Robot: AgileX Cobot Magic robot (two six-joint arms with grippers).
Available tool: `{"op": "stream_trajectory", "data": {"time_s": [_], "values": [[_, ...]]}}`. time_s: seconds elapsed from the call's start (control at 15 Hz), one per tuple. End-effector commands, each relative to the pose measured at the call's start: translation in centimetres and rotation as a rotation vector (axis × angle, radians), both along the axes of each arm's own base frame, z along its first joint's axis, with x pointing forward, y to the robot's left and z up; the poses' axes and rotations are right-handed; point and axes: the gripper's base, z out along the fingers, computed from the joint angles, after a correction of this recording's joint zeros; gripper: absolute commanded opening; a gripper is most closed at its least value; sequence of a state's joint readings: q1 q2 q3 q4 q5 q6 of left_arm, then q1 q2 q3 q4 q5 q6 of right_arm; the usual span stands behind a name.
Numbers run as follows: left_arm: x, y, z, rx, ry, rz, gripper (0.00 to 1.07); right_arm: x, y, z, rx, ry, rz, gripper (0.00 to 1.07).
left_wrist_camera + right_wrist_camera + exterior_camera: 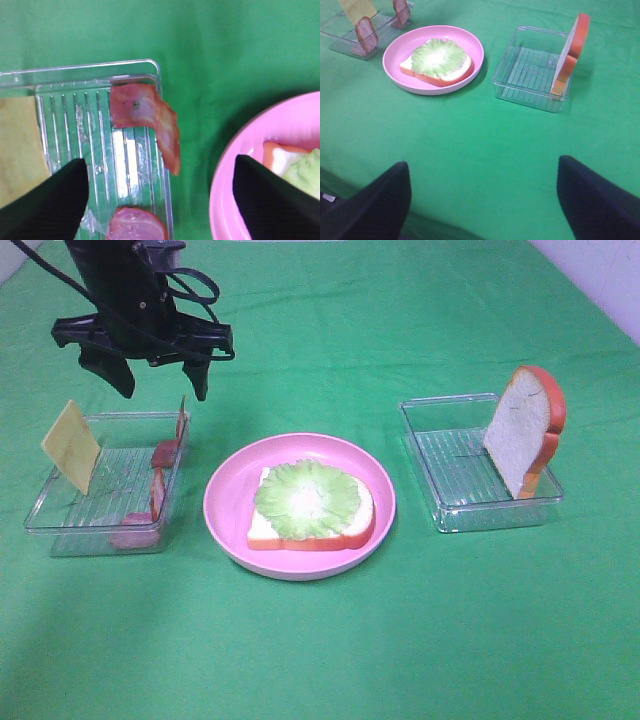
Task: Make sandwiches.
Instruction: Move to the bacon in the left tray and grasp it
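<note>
Sandwiches are unassembled, their parts spread over three containers on the green surface (320,660).

Left end effector (162,390): fingers wide apart, holding nothing and touching nothing. It hangs above the far right corner of the left tray (45,528). In its own wrist view the left end effector (160,200) has one finger over the tray floor and the other over the rim of the pink plate (225,170).

Left tray, clear ribbed plastic: a yellow cheese square (70,445) leans tilted at the left wall. Two pink-red bacon strips (165,453) rest against the right wall. In the left wrist view one bacon strip (150,112) bends over that rim. A rounded pink piece (135,532) lies at the near end of the tray floor.

Pink plate, centre, just beside the left tray: one bread slice (300,538), white with an orange-red crust, lies flat. A pale green lettuce leaf (306,498) sits on top and covers most of the white face, with the crust showing along the near edge.

Right tray (440,510), clear ribbed plastic, near the plate: a second bread slice (522,425) stands on edge and leans against the right wall. Its top rises well above the rim.

Right end effector (485,205): seen in its wrist view only. Its fingers are wide apart and empty, over bare surface, well apart from the plate and the right tray.
</note>
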State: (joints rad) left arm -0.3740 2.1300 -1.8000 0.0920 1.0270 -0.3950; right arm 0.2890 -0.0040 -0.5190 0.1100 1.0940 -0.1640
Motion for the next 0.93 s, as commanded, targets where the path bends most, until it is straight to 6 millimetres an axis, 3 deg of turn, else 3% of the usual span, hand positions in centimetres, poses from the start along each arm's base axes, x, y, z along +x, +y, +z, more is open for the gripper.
{"op": "stream_trajectory", "data": {"time_s": [0.07,0.47,0.73,0.93], "values": [[0.4,-0.4,-1.4,-0.014,0.027,0.011,0.75,-0.3,0.0,0.0,0.008,-0.03,0.006,0.74],[0.8,-0.5,-4.1,0.005,0.08,0.013,0.74,-0.3,0.0,0.0,0.008,-0.03,0.006,0.74],[1.0,-0.6,-4.0,-0.006,0.051,0.01,0.6,-0.3,0.0,0.0,0.008,-0.03,0.006,0.74],[1.0,-0.6,-4.2,-0.002,0.054,0.009,0.58,-0.3,0.0,0.0,0.008,-0.03,0.006,0.74]]}}
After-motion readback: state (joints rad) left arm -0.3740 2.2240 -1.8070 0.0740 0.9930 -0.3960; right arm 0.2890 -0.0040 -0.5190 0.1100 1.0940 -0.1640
